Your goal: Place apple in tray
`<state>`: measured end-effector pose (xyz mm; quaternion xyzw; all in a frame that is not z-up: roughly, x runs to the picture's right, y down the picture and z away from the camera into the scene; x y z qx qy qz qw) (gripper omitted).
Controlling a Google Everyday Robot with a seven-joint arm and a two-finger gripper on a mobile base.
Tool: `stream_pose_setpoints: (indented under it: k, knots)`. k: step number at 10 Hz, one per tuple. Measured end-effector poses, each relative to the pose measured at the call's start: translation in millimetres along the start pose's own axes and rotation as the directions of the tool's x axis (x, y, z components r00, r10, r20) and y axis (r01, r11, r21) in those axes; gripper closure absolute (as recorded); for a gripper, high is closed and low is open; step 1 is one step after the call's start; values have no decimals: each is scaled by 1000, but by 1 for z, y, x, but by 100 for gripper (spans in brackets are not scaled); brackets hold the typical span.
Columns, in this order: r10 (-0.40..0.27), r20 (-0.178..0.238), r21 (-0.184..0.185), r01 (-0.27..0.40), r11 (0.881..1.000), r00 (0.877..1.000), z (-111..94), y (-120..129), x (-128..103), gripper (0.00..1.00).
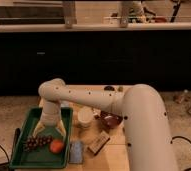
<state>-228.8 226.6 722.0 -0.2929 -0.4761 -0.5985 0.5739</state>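
The apple (pixel 56 145), small and orange-red, lies on the floor of the dark green tray (pixel 20 150), near its front right part. A dark purple grape bunch (pixel 36 142) lies just left of it in the same tray. My gripper (pixel 52 131) hangs over the tray just behind and above the apple. Its two pale fingers are spread apart and hold nothing. The white arm runs from the right, bends above the tray and hides part of the tray's back.
A blue-grey sponge (pixel 76 151) lies just right of the tray. A white cup (pixel 85 118), a dark bowl (pixel 109 120) and a brown box (pixel 98 144) stand on the wooden table to the right. A dark counter wall runs behind.
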Motion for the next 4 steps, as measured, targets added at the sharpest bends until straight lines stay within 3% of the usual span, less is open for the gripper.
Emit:
stream_pose_setpoints:
  k: [4]
  knots:
    - [1,-8,6,-1,1000,1000,-5,3,0,20]
